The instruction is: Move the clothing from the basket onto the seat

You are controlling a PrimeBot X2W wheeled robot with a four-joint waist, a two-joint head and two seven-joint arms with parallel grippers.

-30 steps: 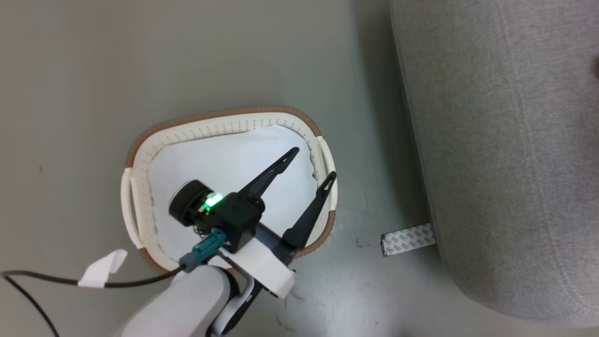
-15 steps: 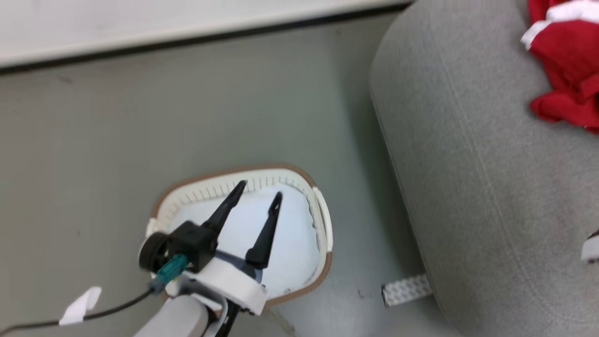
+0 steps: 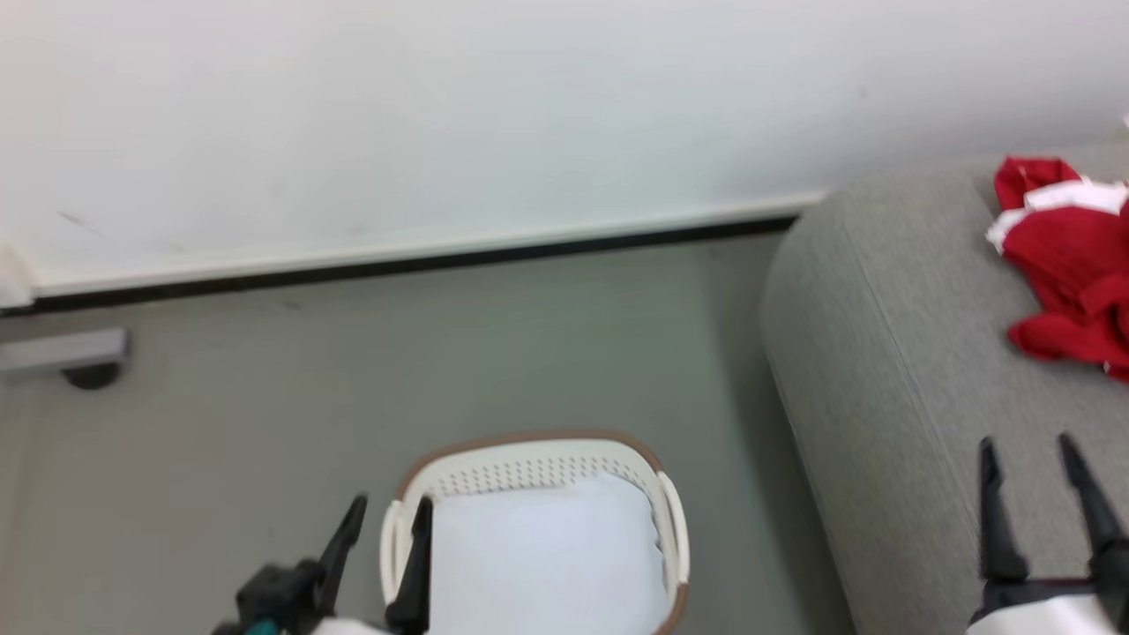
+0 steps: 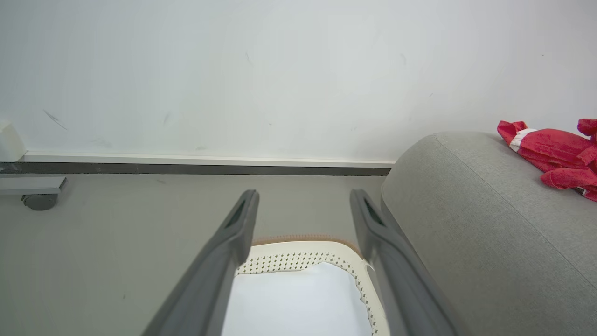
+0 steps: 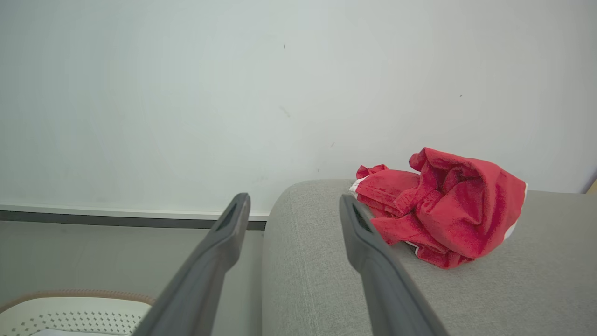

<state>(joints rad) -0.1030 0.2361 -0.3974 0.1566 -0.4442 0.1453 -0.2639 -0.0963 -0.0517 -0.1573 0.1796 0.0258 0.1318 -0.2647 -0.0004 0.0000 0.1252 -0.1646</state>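
The red clothing [image 3: 1063, 265] with white trim lies bunched on the grey seat [image 3: 891, 370] at the right; the clothing [image 5: 443, 210] is also in the right wrist view and the clothing [image 4: 555, 151] in the left wrist view. The cream basket [image 3: 538, 463] with a brown rim stands on the floor left of the seat and holds a plain pale pad [image 3: 547, 556]. My left gripper [image 3: 388, 516] is open at the basket's left handle. My right gripper [image 3: 1028, 450] is open over the seat's front, empty.
A white wall with a dark baseboard [image 3: 397, 265] runs behind the grey floor. A grey caster foot [image 3: 79, 362] of some furniture sits at the far left by the wall.
The head camera has tilted up, bringing the wall and my right gripper into view. My left gripper now sits at the basket's left edge instead of over its middle.
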